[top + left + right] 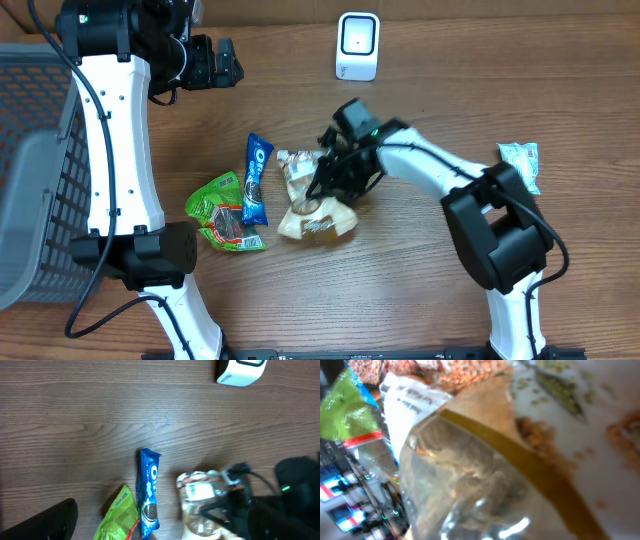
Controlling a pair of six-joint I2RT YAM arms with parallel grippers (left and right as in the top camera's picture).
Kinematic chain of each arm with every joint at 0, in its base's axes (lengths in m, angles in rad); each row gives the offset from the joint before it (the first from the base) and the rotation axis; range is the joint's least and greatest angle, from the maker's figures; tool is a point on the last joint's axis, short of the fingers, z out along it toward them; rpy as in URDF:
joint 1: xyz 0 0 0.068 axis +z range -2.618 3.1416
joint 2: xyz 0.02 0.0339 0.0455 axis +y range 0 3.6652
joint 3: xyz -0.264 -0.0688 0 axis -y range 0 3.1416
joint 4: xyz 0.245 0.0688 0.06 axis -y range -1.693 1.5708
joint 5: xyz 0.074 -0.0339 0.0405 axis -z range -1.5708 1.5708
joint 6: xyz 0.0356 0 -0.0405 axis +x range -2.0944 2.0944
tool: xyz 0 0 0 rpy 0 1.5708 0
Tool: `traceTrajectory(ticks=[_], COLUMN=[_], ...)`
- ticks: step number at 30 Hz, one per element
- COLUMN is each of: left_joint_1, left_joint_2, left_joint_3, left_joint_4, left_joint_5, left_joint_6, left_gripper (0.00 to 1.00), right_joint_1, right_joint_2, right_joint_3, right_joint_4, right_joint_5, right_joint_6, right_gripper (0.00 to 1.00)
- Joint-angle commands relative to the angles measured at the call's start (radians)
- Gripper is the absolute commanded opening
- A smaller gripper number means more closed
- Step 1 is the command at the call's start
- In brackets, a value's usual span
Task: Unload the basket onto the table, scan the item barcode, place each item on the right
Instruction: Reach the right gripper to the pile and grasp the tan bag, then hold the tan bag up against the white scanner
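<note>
Brown wood-grain table point(420, 300) fills the overhead view, with a grey mesh basket point(40, 120) at your left edge and a white box-shaped scanner point(358, 45) upright at the far centre. You will find the clear crinkled plastic bag of tan snacks point(318, 215) lying mid-table, well apart from the scanner. It is beside a blue Oreo biscuit packet point(257, 178) and a green foil snack pouch point(222, 208). A teal packet point(520, 163) lies far right. Your left gripper point(228, 62) hangs over the far left, fingers spread wide, holding nothing. Your right gripper point(335, 172) is down on the bag's upper end, touching it; whether it is clenched, you cannot tell.

Left wrist view: bare wood, the scanner's corner top right, the Oreo packet at centre. The bag sits lower right, partly under the dark right gripper.

Right wrist view: bag plastic and a white printed label fill the frame, blurred. The fingers cannot be made out.
</note>
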Motion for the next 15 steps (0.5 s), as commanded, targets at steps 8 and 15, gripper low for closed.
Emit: traceTrajectory(ticks=[8, 15], left_joint_1=[-0.007, -0.007], left_joint_2=[-0.005, -0.005], left_joint_3=[-0.004, -0.004], left_joint_4=[0.002, 0.002], left_joint_5=[-0.005, -0.005], left_joint_6=[-0.018, -0.018], left_gripper=[1.0, 1.0], right_joint_1=[-0.076, -0.076], right_joint_2=[-0.2, -0.342], right_joint_3=[0.267, 0.274], right_joint_4=[-0.216, -0.212], right_joint_5=[0.121, 0.373], right_joint_6=[-0.436, -0.436], right_gripper=[0.04, 0.04])
